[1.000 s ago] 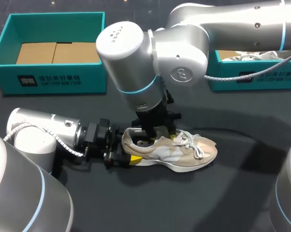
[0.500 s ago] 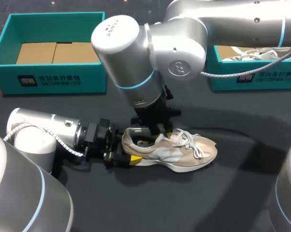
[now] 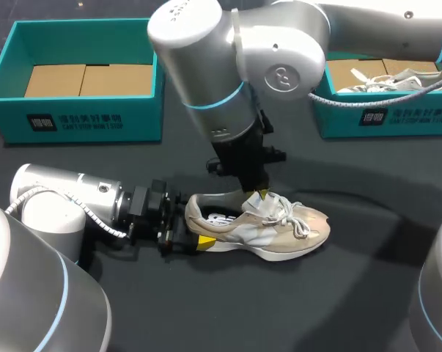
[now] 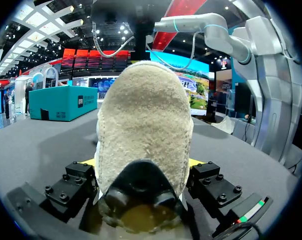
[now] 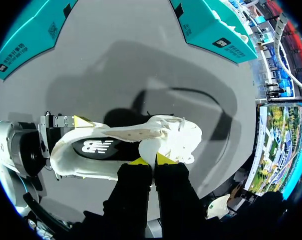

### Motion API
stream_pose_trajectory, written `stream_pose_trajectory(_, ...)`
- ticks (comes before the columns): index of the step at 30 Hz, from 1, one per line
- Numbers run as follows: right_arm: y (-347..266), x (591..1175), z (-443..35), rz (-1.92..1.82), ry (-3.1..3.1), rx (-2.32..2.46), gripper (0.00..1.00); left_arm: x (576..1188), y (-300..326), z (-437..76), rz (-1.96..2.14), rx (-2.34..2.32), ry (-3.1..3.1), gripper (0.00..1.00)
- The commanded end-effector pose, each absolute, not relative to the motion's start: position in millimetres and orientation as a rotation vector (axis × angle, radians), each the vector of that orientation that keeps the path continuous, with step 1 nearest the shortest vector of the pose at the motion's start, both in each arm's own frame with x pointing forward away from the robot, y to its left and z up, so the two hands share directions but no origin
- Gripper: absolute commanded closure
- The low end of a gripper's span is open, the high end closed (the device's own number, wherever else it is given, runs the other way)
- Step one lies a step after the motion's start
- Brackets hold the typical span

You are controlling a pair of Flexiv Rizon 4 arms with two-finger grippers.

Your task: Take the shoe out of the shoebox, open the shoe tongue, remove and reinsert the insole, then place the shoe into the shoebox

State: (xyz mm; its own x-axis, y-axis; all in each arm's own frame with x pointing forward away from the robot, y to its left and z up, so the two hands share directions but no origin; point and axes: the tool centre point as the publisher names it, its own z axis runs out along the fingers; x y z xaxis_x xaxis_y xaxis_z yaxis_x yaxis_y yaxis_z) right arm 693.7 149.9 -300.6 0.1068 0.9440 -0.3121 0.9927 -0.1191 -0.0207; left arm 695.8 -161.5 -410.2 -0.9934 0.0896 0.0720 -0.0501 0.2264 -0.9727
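- On the dark tabletop (image 3: 352, 308), out of its box, the shoe (image 3: 257, 227) lies on its sole, heel toward the left arm.
- It looks light: soft suede and mesh above a firmer sole, so the upper will likely give under a pinch while the heel cup holds its shape.
- Its tongue (image 5: 152, 146) is thin and floppy; a grip near the top edge, clear of the laces, should fold it forward.
- Inside, the dark insole (image 5: 98, 147) shows. It is probably bendy foam, best caught at its heel end.
- The left claw (image 4: 140, 190) clamps the heel from both sides, steadying the shoe.
- The right claw (image 5: 149, 160) comes down from above, its yellow tips nipped together on the tongue.
- A teal shoebox (image 3: 81, 117) sits well apart, at the back left of the tabletop.
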Motion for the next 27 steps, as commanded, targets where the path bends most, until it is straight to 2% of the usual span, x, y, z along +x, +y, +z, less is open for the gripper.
stream_pose_trajectory(1,135,691,-295,-0.296,1.637,2.431,1.00,695,-160,-412,1.886,-0.038,-2.370,1.00)
stream_pose_trajectory(14,135,691,-295,-0.296,1.637,2.431,1.00,695,-160,-412,1.886,-0.038,-2.370,1.00)
stream_pose_trajectory(27,94,688,-289,-0.395,1.909,2.256,1.00,695,-160,-412,1.886,-0.038,-2.370,1.00)
